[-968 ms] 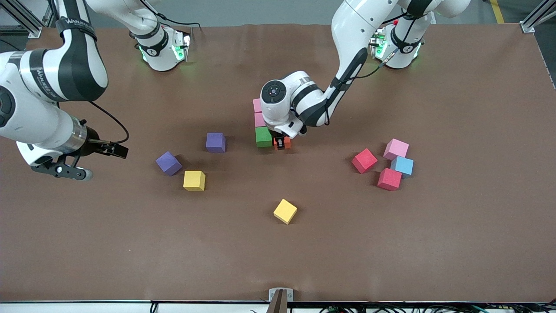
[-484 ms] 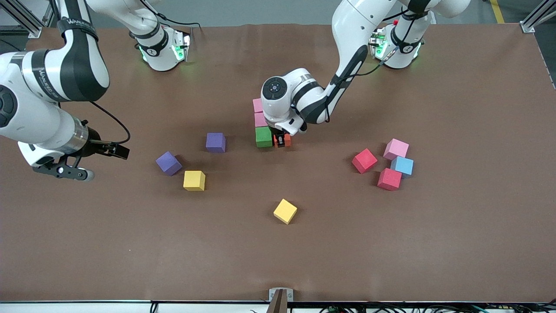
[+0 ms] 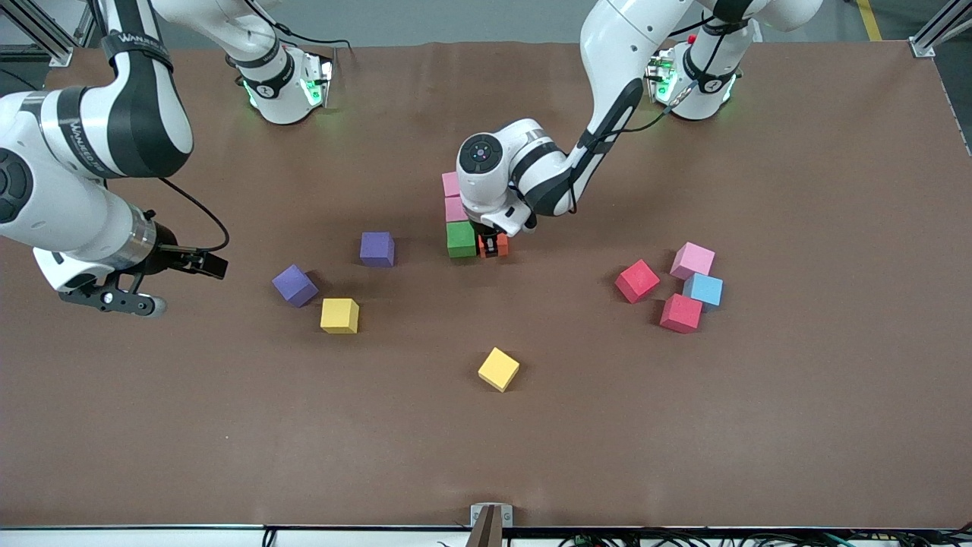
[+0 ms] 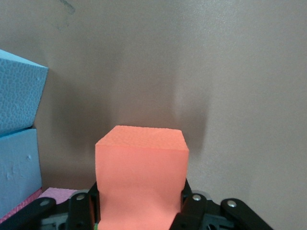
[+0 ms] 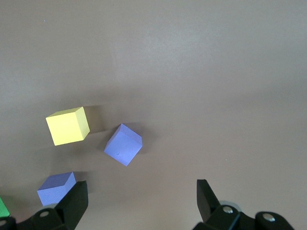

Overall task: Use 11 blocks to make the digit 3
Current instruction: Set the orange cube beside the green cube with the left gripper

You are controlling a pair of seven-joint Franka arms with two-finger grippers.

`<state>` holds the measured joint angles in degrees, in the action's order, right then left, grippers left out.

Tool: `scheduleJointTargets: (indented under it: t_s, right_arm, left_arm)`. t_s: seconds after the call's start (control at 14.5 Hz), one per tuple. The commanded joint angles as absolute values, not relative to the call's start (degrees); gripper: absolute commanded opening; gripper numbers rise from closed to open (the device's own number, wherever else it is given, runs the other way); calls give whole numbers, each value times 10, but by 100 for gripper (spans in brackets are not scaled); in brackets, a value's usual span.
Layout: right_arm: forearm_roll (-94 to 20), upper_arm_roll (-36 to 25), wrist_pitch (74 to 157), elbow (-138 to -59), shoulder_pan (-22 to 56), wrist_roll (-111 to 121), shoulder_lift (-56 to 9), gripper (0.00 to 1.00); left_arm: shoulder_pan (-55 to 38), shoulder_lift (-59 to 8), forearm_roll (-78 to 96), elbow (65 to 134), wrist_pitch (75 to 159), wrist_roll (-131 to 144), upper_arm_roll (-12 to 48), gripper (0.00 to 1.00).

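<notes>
My left gripper is shut on the orange block, held low right beside the green block, toward the left arm's end. Two pink blocks line up touching the green one, farther from the front camera. Two light blue blocks show in the left wrist view next to the orange one; the arm hides them in the front view. My right gripper hangs open and holds nothing over the right arm's end of the table.
Loose purple blocks and a yellow cube lie toward the right arm's end. Another yellow cube lies nearer the front camera. Two red blocks, a pink block and a light blue block cluster toward the left arm's end.
My left gripper has kept the orange block in place alongside the green block. The right arm has hardly moved.
</notes>
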<state>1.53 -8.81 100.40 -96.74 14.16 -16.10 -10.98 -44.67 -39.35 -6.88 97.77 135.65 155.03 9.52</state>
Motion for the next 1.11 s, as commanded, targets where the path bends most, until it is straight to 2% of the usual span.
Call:
scheduleJointTargets:
  t_s: [0.0, 1.04]
  right_arm:
    - [25, -82, 1014, -972, 137, -163, -106, 100]
    - [16, -78, 1053, -976, 145, -164, -108, 100]
  left_arm:
    - [-454, -400, -64, 994, 1379, 1567, 98, 48]
    - [-457, -398, -65, 991, 1379, 1567, 98, 50]
